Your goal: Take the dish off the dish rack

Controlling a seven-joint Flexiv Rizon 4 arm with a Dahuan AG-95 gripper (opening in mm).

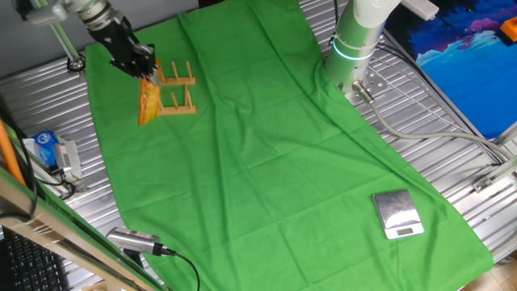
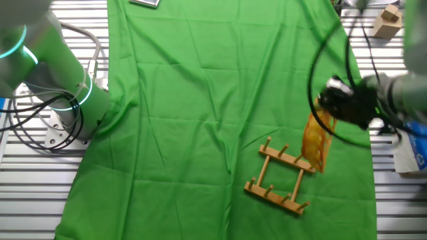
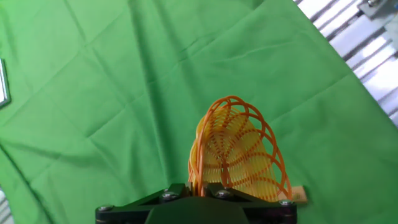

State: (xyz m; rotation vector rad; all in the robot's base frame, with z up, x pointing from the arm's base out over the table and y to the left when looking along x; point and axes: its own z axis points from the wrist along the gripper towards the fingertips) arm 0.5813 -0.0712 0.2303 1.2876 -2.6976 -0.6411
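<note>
The dish [image 1: 148, 103] is a yellow-orange woven wicker plate, held on edge at the left end of the wooden dish rack [image 1: 178, 89]. My gripper [image 1: 143, 69] is shut on its upper rim. In the other fixed view the dish [image 2: 313, 141] hangs tilted beside the rack [image 2: 280, 177], under the gripper [image 2: 333, 107]; whether it still touches the rack I cannot tell. In the hand view the dish [image 3: 239, 152] fills the middle, its rim clamped between the jaws of the gripper [image 3: 198, 186], and a corner of the rack [image 3: 300, 194] shows behind it.
A green cloth [image 1: 266, 162] covers the table. A small silver scale [image 1: 397, 214] lies at the near right on the cloth. The robot base [image 1: 355, 44] stands at the far right edge. Cables and a blue-white carton [image 1: 44, 149] lie left of the cloth.
</note>
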